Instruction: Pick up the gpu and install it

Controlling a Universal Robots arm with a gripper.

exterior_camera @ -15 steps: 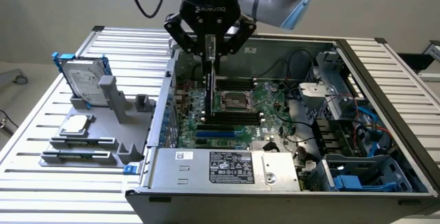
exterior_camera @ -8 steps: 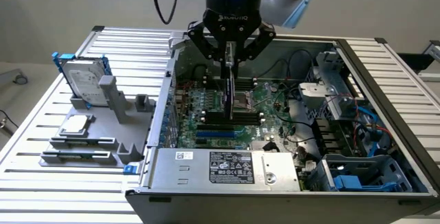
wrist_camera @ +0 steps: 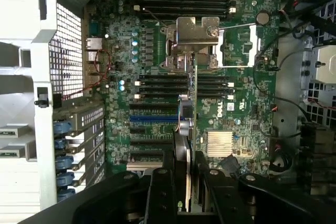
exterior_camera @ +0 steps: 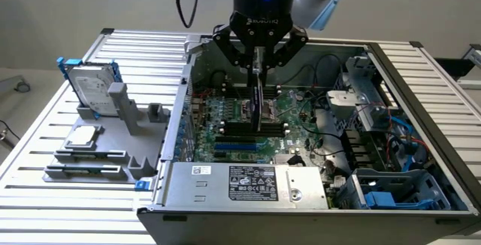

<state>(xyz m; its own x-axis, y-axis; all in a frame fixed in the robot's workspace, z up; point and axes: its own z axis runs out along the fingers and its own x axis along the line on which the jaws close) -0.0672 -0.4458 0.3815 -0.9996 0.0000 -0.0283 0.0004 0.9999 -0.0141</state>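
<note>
- Step in hand, as I judge it: carrying the card in. The pickup is done and the seating is not.
- My gripper (exterior_camera: 259, 63) has its jaws clamped on the upper end of the gpu (exterior_camera: 259, 101). The card hangs upright and edge-on inside the open computer case (exterior_camera: 301, 225), over the motherboard (exterior_camera: 225, 115).
- Its lower end sits near the black slots (exterior_camera: 255, 125); I cannot tell whether it touches them.
- Seating calls for the card's contact edge to lie along one slot and press down square.
- The exterior view gives me the card's height, and shows the grey fixture (exterior_camera: 90, 172) outside the case holding the hard drive (exterior_camera: 94, 90).
- The wrist view gives the card's line across the board. It runs past the heatsink (wrist_camera: 219, 142) toward the processor socket (wrist_camera: 191, 43), with the blue slot (wrist_camera: 152, 119) off to one side.
</note>
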